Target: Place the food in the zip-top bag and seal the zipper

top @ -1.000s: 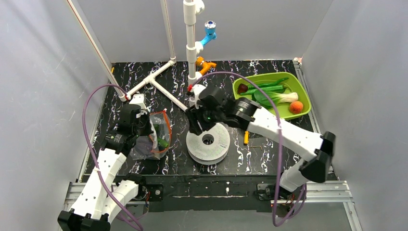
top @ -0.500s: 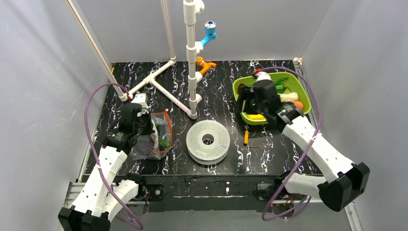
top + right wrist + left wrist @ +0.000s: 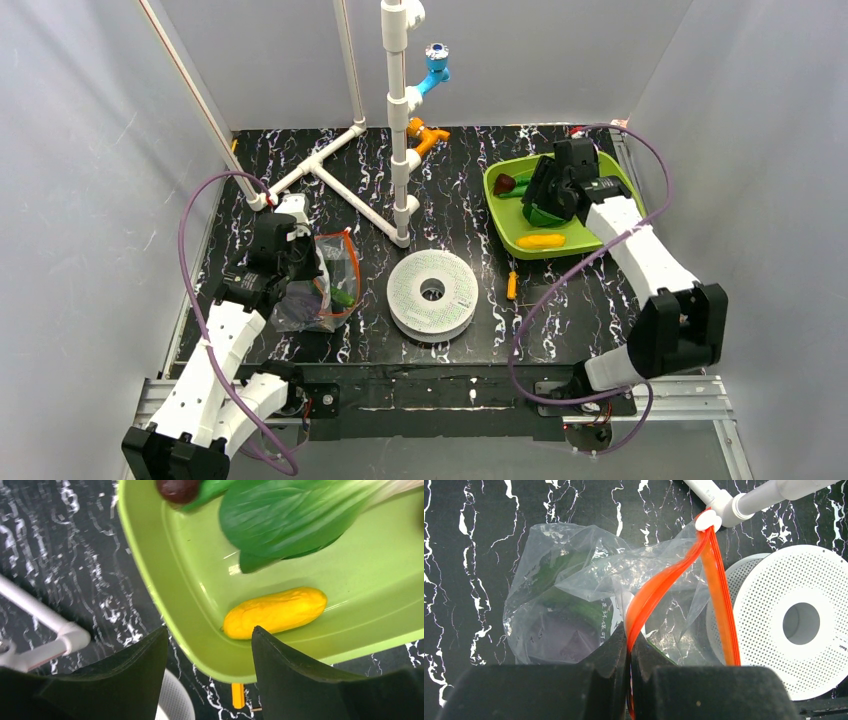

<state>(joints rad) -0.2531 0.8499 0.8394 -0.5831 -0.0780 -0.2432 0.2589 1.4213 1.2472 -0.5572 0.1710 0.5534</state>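
Top view: left gripper (image 3: 303, 262) clenched on the mouth of the floppy clear zip-top bag (image 3: 325, 290), which lies on the black marbled table (image 3: 470, 190) left of a white perforated spool (image 3: 432, 292); right gripper (image 3: 543, 205) hangs over the glossy lime-green tray (image 3: 497, 222) holding the yellow corn cob and dark red plum (image 3: 504, 184). Left wrist: jaws pinched tight on the thin orange-red zipper strip (image 3: 659, 587), with crinkled film beyond it covering dark green and purplish shapes too blurred to name. Right wrist: black fingers well apart, grasping nothing, the tray's rim showing between them, the yellow corn cob just beside one finger and leafy green bok choy (image 3: 290, 515) past it.
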